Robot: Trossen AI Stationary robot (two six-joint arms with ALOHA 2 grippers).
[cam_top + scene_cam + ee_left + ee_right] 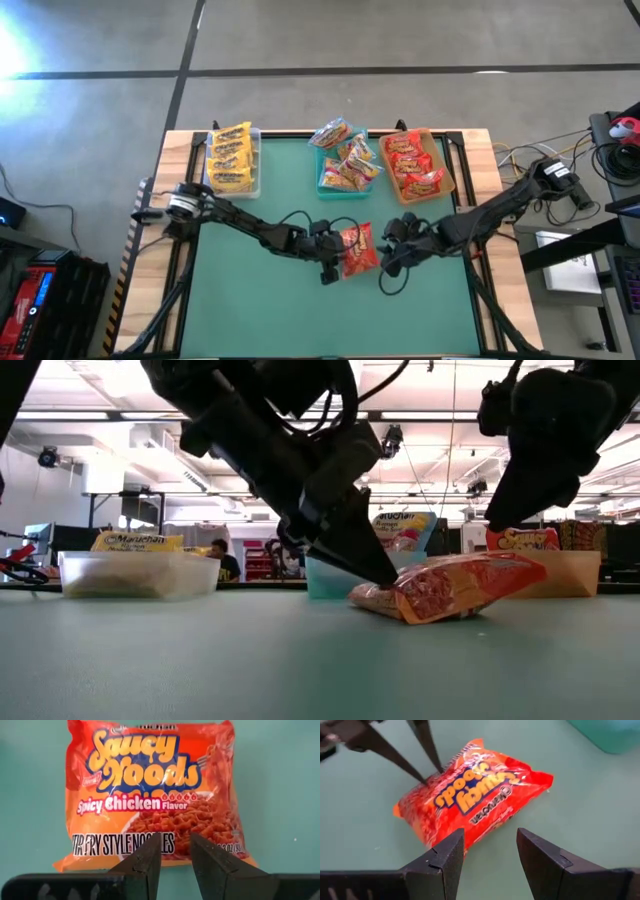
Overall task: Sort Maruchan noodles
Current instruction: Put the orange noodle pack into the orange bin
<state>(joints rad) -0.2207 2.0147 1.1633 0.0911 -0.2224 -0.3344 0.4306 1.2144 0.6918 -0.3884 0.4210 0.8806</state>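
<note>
Left claw (pixel 338 262) low at mid-bench, dark wedge-shaped fingers (pixel 145 862) slightly parted, tips pressed onto one edge of a red packet (pixel 359 249); whether pinching or only touching, cannot tell. Right claw (pixel 393 255) just beside the packet's other side, fingers spread, holding nothing. Packet flat, rectangular, glossy crinkled plastic, red-orange with yellow bubble lettering "Saucy Noods" and a noodle photo; lying on the matte green bench (pixel 250 310), far end tilted up. Beyond, along the back edge: clear bin (pixel 233 160) of yellow packets, teal bin (pixel 345 165) of multicoloured ones, tan bin (pixel 416 165) of red ones.
</note>
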